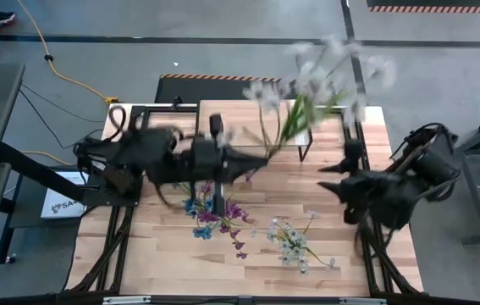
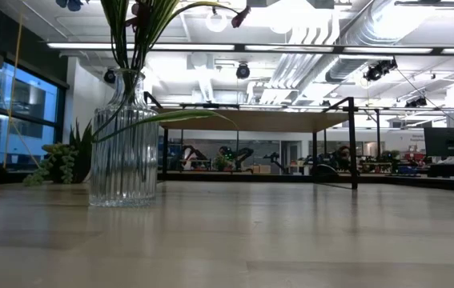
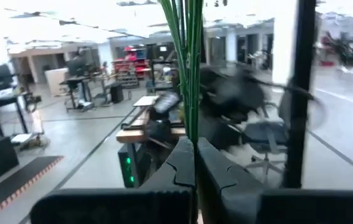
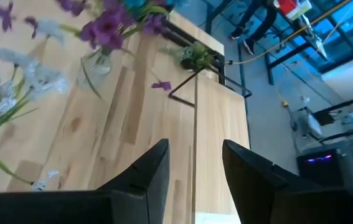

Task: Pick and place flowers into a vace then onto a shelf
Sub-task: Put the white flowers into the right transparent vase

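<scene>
High view: a spray of white flowers [image 1: 324,80] on long green stems [image 1: 295,123] is held lifted over the far edge of the counter [image 1: 163,254], its blossoms blurred above the shelf [image 1: 248,114], whose light plank top on black legs is seen along that far edge. The stems are pinched low down by the left end effector [image 1: 261,157], whose fingers [image 3: 185,165] are seen pressed together around the green stalks in the left wrist view. A clear ribbed glass vase [image 2: 124,140] is seen standing upright on the counter in the low view, with purple and blue flowers [image 1: 214,216] already set in it; from above these blossoms show near the middle of the counter, toward its near edge. Another white spray [image 1: 295,246] is seen standing in a second glass vase beside them, closer to the near edge. The right end effector [image 1: 333,178] is held near the right edge of the counter, its fingers [image 4: 151,171] spread apart with nothing between them. A small green spiky plant [image 2: 62,164] is seen beyond the vase.
</scene>
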Controlling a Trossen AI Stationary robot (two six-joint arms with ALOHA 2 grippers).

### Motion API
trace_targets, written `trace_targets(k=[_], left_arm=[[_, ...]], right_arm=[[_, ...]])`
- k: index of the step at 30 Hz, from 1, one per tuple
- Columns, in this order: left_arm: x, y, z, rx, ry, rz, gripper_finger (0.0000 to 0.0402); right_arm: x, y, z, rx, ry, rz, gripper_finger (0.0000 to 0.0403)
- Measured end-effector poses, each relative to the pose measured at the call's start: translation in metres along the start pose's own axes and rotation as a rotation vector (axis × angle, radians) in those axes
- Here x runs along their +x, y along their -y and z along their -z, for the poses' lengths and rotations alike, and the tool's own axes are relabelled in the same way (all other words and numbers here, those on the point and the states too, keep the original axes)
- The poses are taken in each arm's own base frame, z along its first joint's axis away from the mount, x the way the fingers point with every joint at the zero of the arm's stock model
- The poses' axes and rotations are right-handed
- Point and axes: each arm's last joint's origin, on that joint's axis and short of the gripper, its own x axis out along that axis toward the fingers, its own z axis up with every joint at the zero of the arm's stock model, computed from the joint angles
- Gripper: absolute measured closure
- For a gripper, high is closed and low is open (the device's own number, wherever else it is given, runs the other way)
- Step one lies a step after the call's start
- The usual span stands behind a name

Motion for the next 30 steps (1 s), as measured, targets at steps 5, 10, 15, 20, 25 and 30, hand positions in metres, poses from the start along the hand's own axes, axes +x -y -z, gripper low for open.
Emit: trace_targets(k=[5, 10, 15, 20, 25, 30], left_arm=[[-0.002, 0.032, 0.008, 0.026, -0.027, 0.016, 0.0371], [0.009, 0.058, 0.024, 0.028, -0.058, 0.03, 0.0371], [0.022, 0.074, 0.039, 0.025, -0.066, 0.069, 0.0371], [0.025, 0.078, 0.044, -0.034, -0.078, 0.084, 0.0371], [0.022, 0.092, 0.051, -0.056, -0.091, 0.088, 0.0371], [0.02, 0.107, 0.061, -0.078, -0.084, 0.074, 0.0371]], right_arm=[[-0.019, 0.028, 0.017, 0.125, 0.05, -0.012, 0.0263], [-0.032, 0.044, 0.027, 0.194, 0.108, -0.037, 0.0263], [-0.036, 0.05, 0.032, 0.208, 0.122, -0.048, 0.0263], [-0.039, 0.052, 0.036, 0.203, 0.117, -0.069, 0.0263], [-0.041, 0.056, 0.041, 0.2, 0.116, -0.068, 0.0263], [-0.044, 0.06, 0.044, 0.209, 0.126, -0.063, 0.0263]])
